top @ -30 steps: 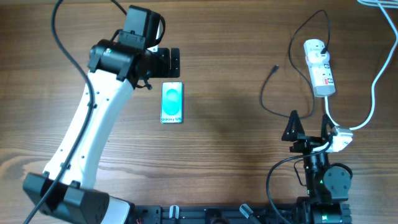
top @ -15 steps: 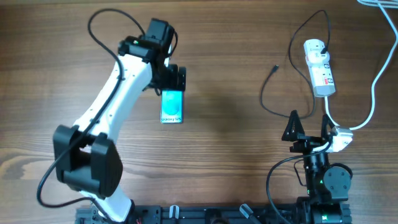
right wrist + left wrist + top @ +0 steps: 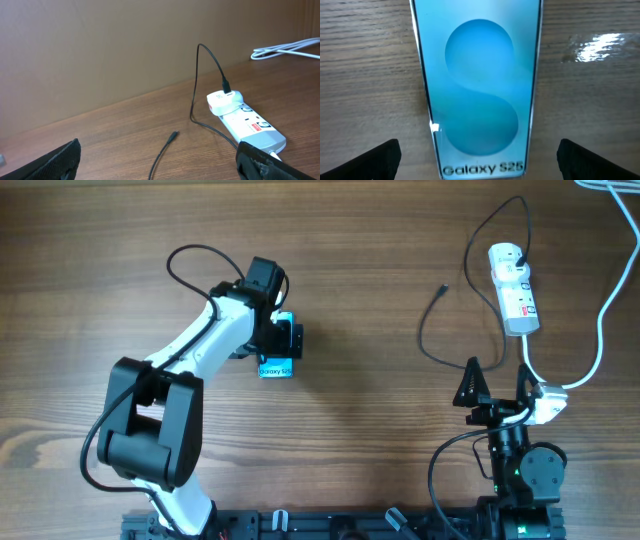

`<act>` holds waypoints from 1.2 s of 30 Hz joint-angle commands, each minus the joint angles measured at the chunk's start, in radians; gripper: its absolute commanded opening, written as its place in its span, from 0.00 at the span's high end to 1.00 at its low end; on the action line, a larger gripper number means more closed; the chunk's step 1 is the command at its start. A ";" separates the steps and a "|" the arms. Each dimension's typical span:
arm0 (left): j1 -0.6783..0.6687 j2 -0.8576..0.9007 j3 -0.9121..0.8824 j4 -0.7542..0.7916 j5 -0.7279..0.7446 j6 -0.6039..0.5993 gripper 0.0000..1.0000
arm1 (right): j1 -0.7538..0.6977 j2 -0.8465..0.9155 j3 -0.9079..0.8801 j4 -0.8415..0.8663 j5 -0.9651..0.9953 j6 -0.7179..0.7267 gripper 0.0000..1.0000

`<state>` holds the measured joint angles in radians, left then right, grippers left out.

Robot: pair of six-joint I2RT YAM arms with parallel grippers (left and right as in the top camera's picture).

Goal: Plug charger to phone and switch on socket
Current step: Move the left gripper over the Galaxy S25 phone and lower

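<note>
A wood-grain surface (image 3: 380, 430) seen from above. The left hand (image 3: 284, 340) hangs low over the phone (image 3: 479, 100), its fingers spread wide on either side and holding nothing. The phone lies flat left of centre, a slim glassy slab with a bright teal screen and dark edges. The right hand (image 3: 496, 388) waits near the front right, also wide open and empty.

Far right lies the power strip (image 3: 513, 298), a long white plastic bar with red-marked switches. A thin black charger cable (image 3: 194, 90) loops from its plug, and the cable's small connector tip (image 3: 442, 291) rests on bare wood, well apart from the phone.

Likely risks: the smooth, thin phone may slide or tip if the fingers close unevenly. The limp cable could twist in a grip, spoiling alignment with the port. Pulling it may drag the light strip.
</note>
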<state>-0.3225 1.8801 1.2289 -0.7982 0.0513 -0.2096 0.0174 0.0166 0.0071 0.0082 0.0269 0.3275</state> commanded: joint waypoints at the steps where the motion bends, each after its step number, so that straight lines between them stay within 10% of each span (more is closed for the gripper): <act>1: -0.003 0.019 -0.053 0.052 0.012 -0.012 0.00 | 0.006 0.000 -0.002 0.003 0.006 -0.010 0.00; 36: -0.077 0.174 -0.098 0.159 0.015 -0.109 0.00 | 0.006 0.000 -0.002 0.003 0.006 -0.010 0.00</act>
<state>-0.3668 1.9457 1.1892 -0.6170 -0.0788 -0.3023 0.0174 0.0166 0.0071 0.0082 0.0269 0.3275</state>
